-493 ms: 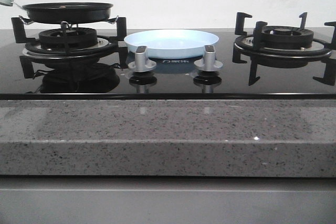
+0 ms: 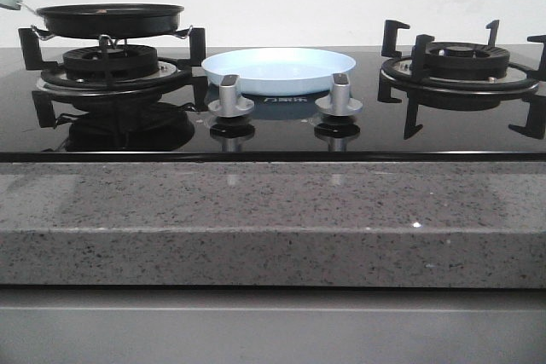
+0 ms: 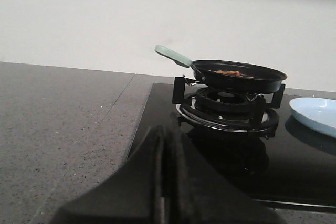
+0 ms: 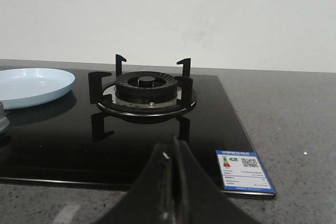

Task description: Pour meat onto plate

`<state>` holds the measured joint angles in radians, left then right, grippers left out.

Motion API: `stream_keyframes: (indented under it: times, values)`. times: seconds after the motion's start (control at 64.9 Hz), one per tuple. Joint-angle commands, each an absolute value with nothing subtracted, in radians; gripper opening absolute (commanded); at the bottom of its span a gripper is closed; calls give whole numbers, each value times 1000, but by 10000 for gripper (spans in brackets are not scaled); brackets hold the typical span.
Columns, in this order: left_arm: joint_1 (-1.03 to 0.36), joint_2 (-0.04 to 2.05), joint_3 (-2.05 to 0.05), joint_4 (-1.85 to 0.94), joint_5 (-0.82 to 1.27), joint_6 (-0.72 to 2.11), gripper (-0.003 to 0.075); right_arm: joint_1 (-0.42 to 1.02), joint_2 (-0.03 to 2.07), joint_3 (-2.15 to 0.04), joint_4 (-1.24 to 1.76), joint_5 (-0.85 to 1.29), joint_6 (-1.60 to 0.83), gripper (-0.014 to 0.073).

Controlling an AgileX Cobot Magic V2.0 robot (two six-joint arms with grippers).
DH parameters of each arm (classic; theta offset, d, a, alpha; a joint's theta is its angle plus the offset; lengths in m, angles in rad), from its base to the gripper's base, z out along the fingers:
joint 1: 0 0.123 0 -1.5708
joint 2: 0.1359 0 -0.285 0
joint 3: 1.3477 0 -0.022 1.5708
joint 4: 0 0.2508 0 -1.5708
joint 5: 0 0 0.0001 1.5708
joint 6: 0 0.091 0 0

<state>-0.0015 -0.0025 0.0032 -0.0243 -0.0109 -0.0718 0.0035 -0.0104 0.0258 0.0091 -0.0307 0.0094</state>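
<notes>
The pale blue plate (image 2: 279, 69) sits on the black hob between the two burners; its edge shows in the left wrist view (image 3: 315, 115) and the right wrist view (image 4: 31, 85). The orange-brown meat (image 3: 227, 72) lies in a black frying pan (image 3: 238, 72) with a pale green handle (image 3: 172, 55), standing on the left burner (image 2: 111, 64). In the front view the pan (image 2: 109, 19) shows side-on and the meat is hidden. My left gripper (image 3: 165, 140) is shut and empty, well short of the pan. My right gripper (image 4: 172, 153) is shut and empty, before the right burner (image 4: 144, 90).
Two silver knobs (image 2: 230, 95) (image 2: 339, 95) stand on the hob in front of the plate. The right burner (image 2: 461, 66) is bare. A blue label (image 4: 243, 170) sticks on the hob's near right corner. Grey speckled counter (image 2: 273, 219) surrounds the hob.
</notes>
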Motion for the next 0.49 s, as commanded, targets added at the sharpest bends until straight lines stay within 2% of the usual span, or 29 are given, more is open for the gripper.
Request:
stream_keyframes:
  times: [0.0, 0.477]
  values:
    - [-8, -19, 9, -32, -89, -71, -20, -4, -27, 21, 0, -115, 9, -69]
    - [-8, -19, 4, -36, -157, -71, -20, -4, -27, 21, 0, -115, 9, -69]
